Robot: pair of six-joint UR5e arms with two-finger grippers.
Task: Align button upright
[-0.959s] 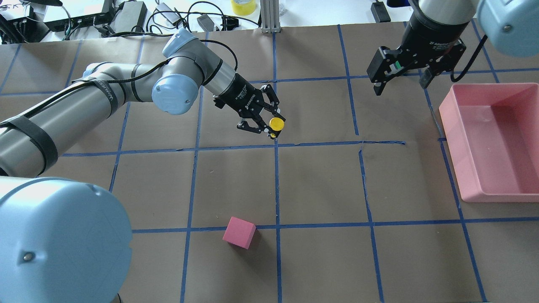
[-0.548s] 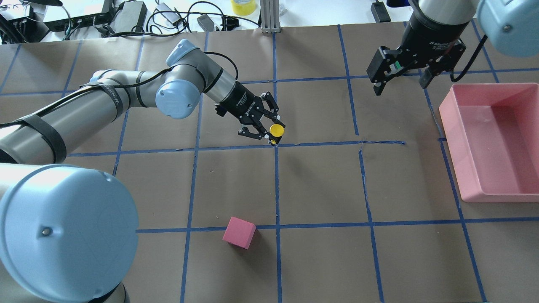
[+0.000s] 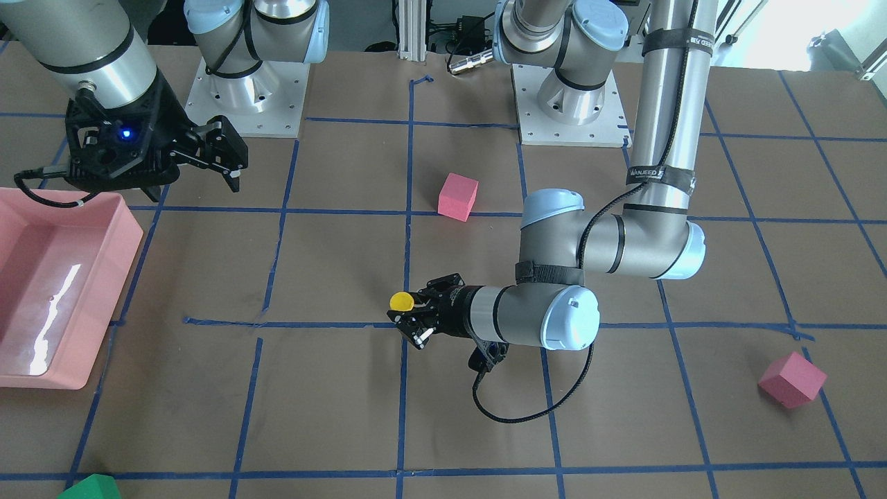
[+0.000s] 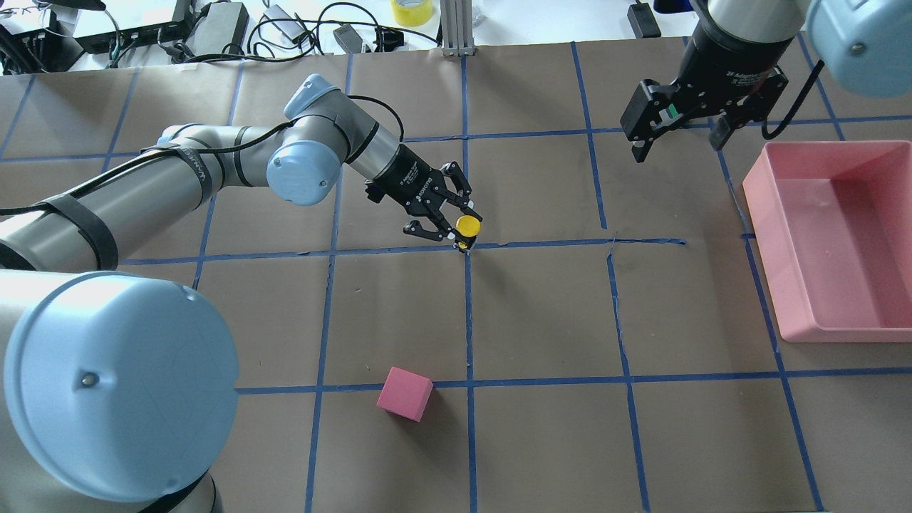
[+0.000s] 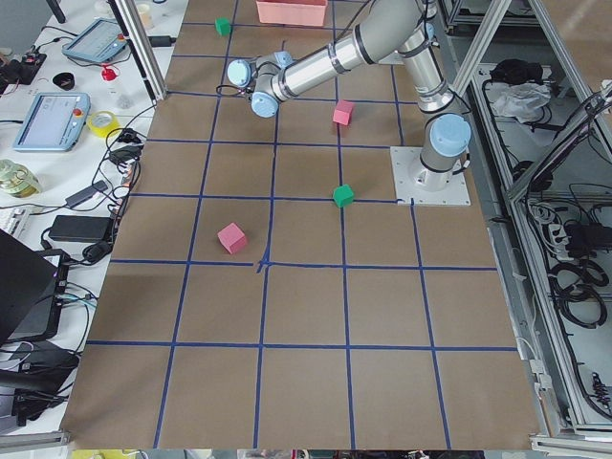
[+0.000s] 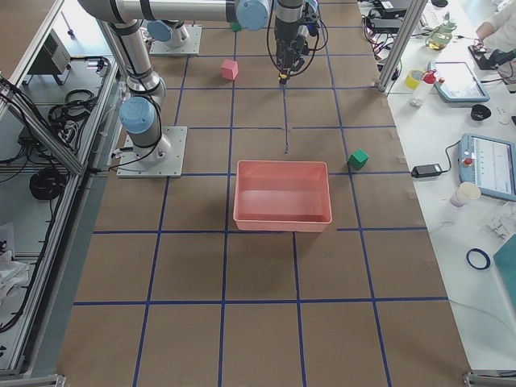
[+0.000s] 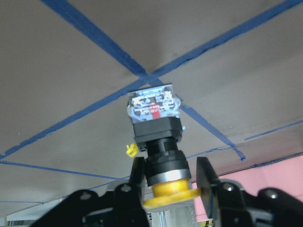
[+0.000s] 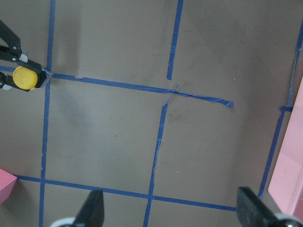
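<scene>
Left gripper (image 4: 461, 232) clamped on small yellow-capped black push-button (image 7: 156, 135), silvery base over blue tape cross (image 7: 144, 75); lower level, release gently. Right gripper (image 4: 678, 141) spread, empty.

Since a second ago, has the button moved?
Yes. In the overhead view the button, held in the left gripper, has shifted closer to the blue tape crossing just below it.

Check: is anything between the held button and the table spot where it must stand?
Nothing visible. The left gripper holds the button by its neck, base toward a bare tape crossing on the table. The nearest cube lies well off.
</scene>
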